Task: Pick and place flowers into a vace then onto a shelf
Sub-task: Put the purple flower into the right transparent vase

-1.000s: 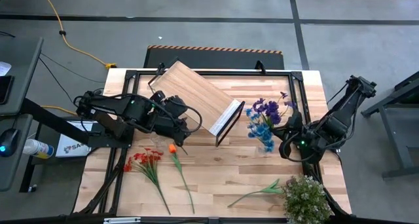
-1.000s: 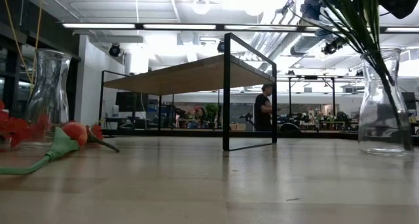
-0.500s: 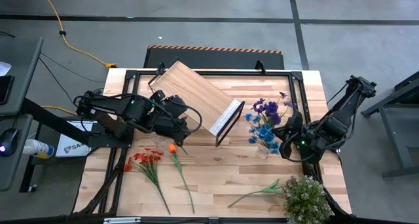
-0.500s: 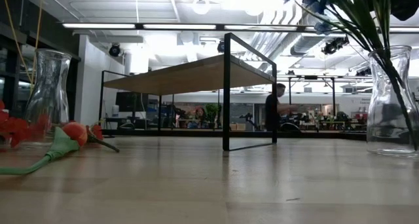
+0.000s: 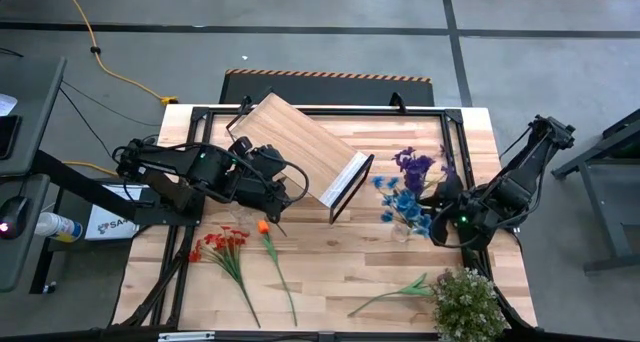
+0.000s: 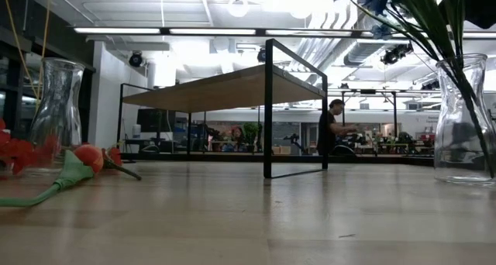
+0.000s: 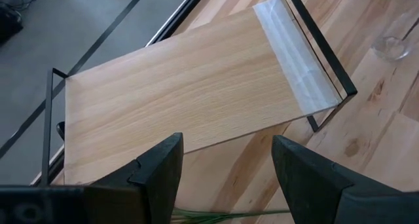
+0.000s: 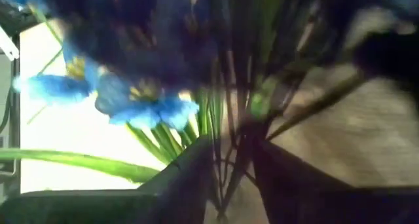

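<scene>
The shelf (image 5: 300,150) stands slanted on the tabletop (image 5: 340,252), and everything else is placed from it here. The left gripper (image 5: 283,194) hovers just beside the shelf's near long edge; its jaws stand apart with nothing between them, and in the left wrist view the board lies beyond the two dark fingers (image 7: 160,168). On the other side of the shelf's black end frame, the blue and purple flowers (image 5: 410,187) stand with their stems in a clear glass vase (image 6: 461,122). The right gripper (image 5: 440,210) is at this bunch, on the side away from the shelf. In the right wrist view its jaws are slightly parted around the green stems (image 8: 232,129), and whether they press them cannot be told. Nearer the tabletop's front edge than the shelf lie the red sprays (image 5: 222,250) and the orange tulip (image 5: 270,250), beside each other. A second, empty vase (image 6: 56,114) stands by them in the low view.
</scene>
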### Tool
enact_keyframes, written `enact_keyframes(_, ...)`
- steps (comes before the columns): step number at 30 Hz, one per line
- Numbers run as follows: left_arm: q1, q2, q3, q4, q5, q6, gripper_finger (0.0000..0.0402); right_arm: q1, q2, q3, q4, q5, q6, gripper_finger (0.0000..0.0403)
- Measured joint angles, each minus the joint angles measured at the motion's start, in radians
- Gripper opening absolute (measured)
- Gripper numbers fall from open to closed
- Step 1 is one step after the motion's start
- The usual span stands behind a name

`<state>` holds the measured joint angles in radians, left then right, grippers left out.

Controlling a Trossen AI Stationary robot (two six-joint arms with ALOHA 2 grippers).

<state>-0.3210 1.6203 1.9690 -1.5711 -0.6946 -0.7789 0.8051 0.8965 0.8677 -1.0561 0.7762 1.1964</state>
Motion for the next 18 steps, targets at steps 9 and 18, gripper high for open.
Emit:
enact_keyframes(9,0.0,0.0,0.0,0.0,-0.007,0.015,0.0266,0.001,-0.033,0.001,0.013,-0.081,0.01,0.0094)
enact_keyframes(18,0.0,0.0,0.0,0.0,-0.007,0.016,0.0266,0.001,-0.049,0.001,0.014,-0.173,0.012,0.0083)
